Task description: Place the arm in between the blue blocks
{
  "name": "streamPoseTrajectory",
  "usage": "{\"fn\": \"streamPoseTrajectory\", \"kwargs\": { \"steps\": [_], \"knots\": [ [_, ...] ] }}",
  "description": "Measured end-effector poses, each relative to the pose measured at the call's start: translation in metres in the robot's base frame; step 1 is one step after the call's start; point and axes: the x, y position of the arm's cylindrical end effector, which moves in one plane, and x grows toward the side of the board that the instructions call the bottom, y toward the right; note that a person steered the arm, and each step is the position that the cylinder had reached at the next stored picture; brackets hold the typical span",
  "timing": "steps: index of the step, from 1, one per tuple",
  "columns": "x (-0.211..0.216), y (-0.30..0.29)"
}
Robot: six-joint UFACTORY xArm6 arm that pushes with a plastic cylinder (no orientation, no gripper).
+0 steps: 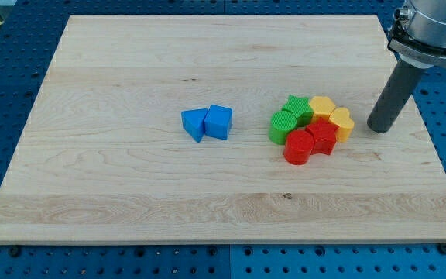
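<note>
Two blue blocks lie touching near the middle of the wooden board (130, 62): a blue triangular block (194, 123) on the left and a blue cube-like block (218, 122) on the right. My tip (379, 127) rests on the board far to the view's right of them, just right of the cluster of coloured blocks. No gap shows between the two blue blocks.
A tight cluster sits between the blue blocks and my tip: a green cylinder (283, 125), a green block (297, 109), a yellow block (323, 107), a yellow heart-shaped block, a red cylinder (299, 146) and a red block (323, 136).
</note>
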Motion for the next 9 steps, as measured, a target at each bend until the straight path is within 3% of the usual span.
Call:
{"fn": "streamPoseTrajectory", "kwargs": {
  "steps": [2, 3, 9],
  "knots": [
    [-0.066, -0.024],
    [-0.079, -0.027],
    [-0.097, -0.114]
  ]
}}
